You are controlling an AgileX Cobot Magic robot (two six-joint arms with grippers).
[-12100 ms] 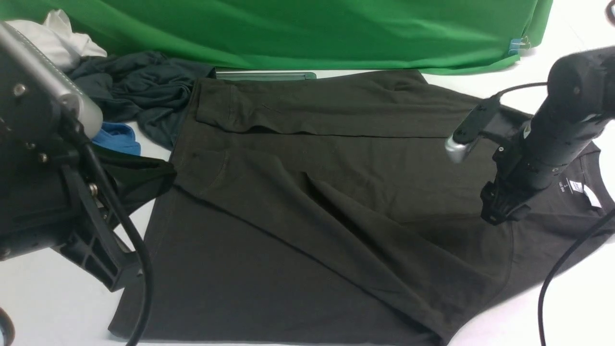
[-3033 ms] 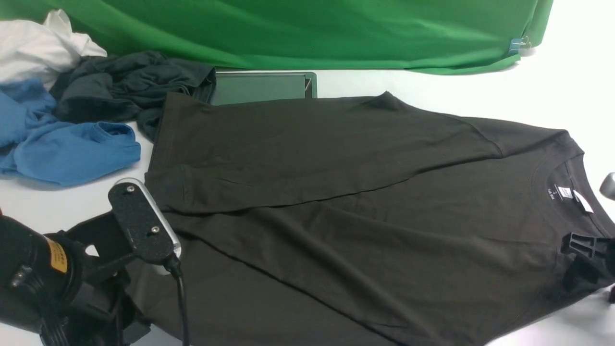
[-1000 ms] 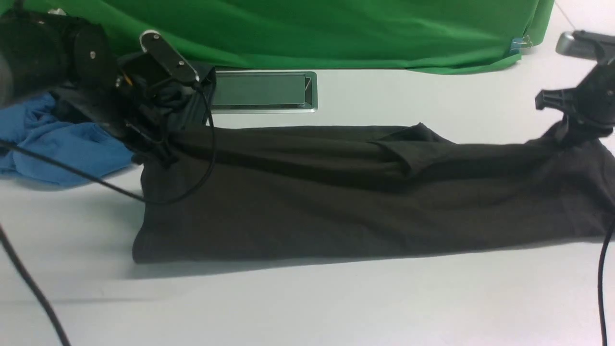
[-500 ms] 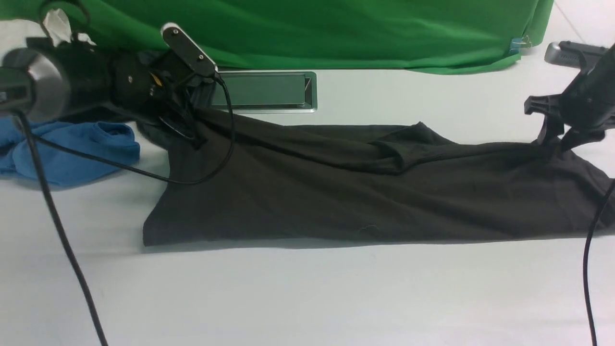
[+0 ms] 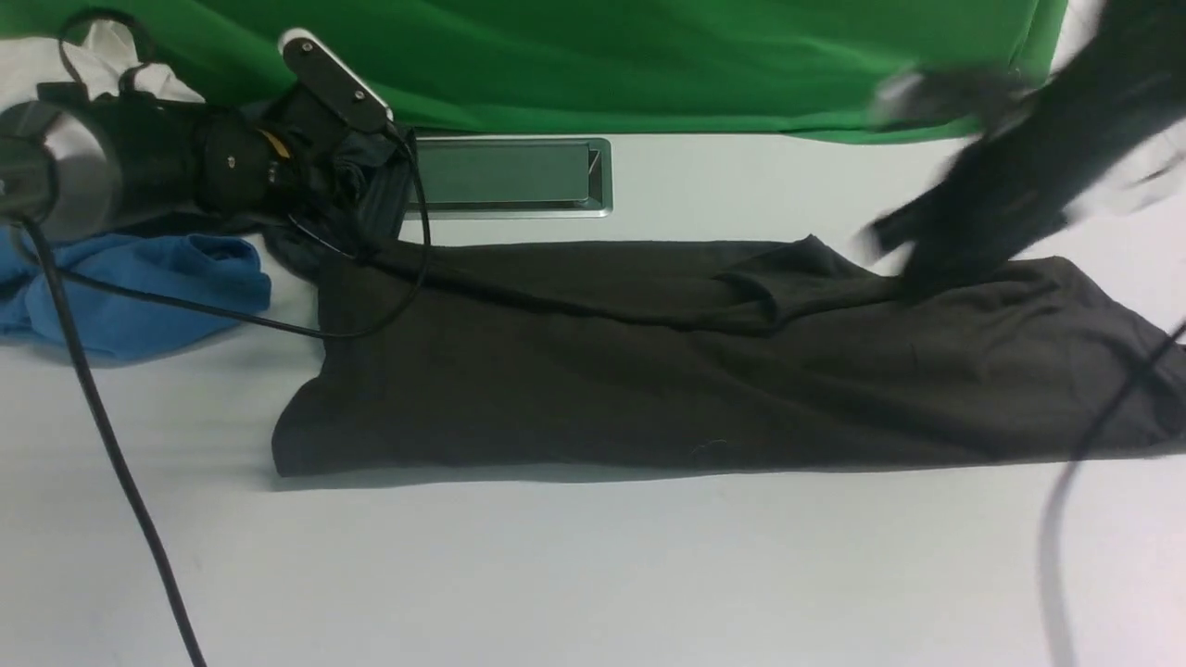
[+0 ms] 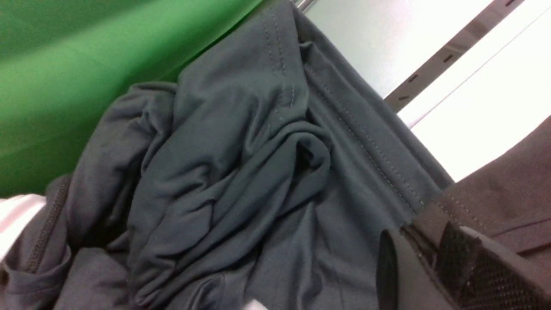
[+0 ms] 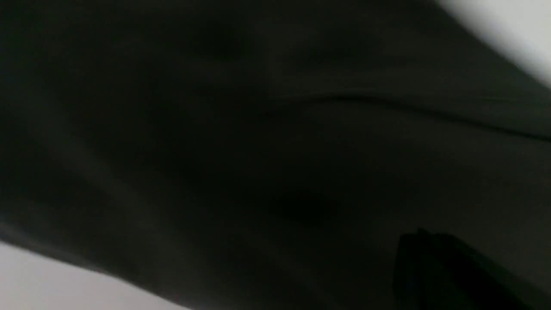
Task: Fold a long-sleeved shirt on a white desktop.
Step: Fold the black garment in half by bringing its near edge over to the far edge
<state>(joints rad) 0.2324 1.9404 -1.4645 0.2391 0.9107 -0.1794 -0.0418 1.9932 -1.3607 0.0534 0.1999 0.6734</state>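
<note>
Left tool (image 6: 421, 234) is part open near the long-sleeved shirt's hem; right tool (image 5: 903, 250) is blurred, its opening impossible to tell.

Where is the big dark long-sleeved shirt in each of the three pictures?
Front view: the long-sleeved shirt lies as a long band across the middle of the white desktop.
Left wrist view: only a brown corner of it shows, beside the teal-grey garment.
Right wrist view: it fills nearly the whole picture, dark and blurred.
Shared landmark: the white desktop, a bright patch in both wrist views.
</note>
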